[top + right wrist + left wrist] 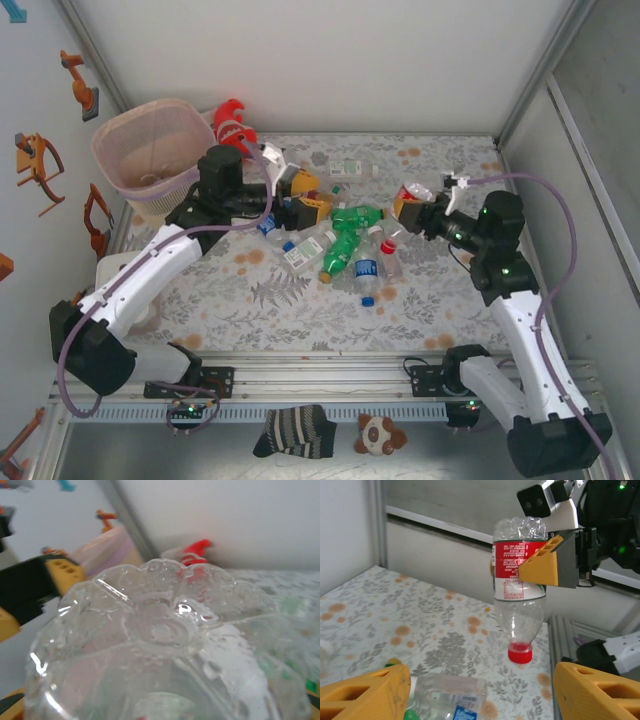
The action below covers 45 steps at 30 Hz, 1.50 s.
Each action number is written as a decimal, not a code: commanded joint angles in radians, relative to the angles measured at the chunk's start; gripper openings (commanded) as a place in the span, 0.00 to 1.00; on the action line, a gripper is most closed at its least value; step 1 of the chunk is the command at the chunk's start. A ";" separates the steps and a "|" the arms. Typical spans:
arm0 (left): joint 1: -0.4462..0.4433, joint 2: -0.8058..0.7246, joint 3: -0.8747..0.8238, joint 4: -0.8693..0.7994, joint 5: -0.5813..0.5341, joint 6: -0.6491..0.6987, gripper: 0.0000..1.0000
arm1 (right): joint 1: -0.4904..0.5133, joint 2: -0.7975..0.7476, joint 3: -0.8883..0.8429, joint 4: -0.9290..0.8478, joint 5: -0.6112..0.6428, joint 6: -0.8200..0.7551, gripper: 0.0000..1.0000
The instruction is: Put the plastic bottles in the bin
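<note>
Holding a red-labelled bottle (519, 615) cap-down, right gripper (516, 569) faces the gaping left gripper (481, 677).

Overhead from behind, wrist views facing, sharing red-labelled bottle (517, 575)

Take the grey-and-orange floral printed table cover (300, 310) as your reference. At its far left corner stands a red-orange plush toy (232, 118). Past its near edge runs a silver metal rail (330, 372), and nearer still lie a black-and-white striped knitted sock (293, 432) and a round brown-and-white soft toy (380, 435) (side by side). Left of the cover, orange hook-like shapes (80, 85) hang on the white wall.
</note>
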 commanded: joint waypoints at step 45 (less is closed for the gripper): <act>-0.168 0.000 0.110 -0.132 0.092 0.170 0.49 | 0.421 0.044 0.207 0.046 0.162 -0.271 0.78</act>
